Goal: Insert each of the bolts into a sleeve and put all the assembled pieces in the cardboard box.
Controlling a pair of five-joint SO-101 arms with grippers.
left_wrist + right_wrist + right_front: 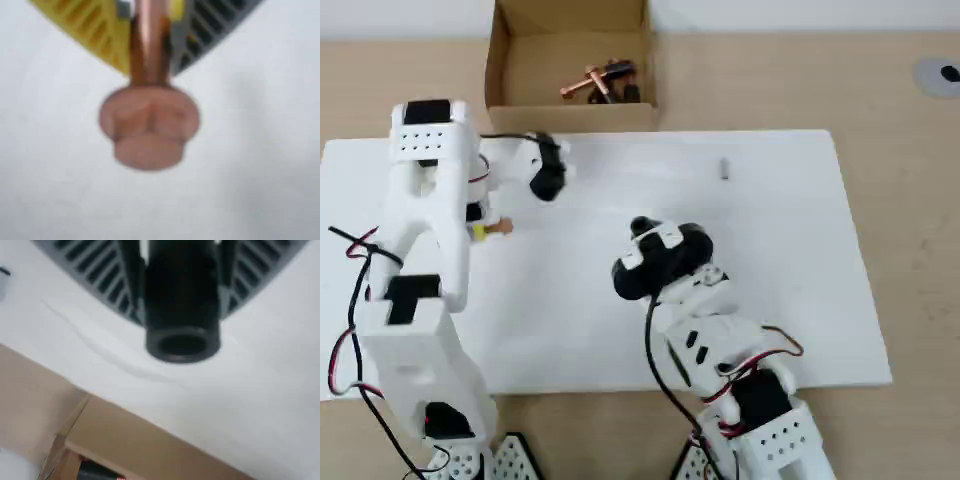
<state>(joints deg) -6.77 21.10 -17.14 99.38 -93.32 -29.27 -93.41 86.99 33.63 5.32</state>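
Observation:
A copper bolt (149, 127) sticks out head first from my left gripper (147, 65), which is shut on its shank between a yellow and a grey finger. In the high view that bolt (501, 227) hangs over the left part of the white mat. My right gripper (182, 285) is shut on a black sleeve (183, 315), whose open end faces toward the camera. It hovers near the mat's middle (642, 232). The cardboard box (502, 60) stands beyond the mat's far edge with assembled copper and black pieces (605, 82) inside.
A white mat (770, 260) covers the wooden table. A small grey piece (724, 168) lies on the mat at the back right. A round grey disc (940, 74) sits at the table's far right corner. The box's wall (125, 440) shows past the sleeve.

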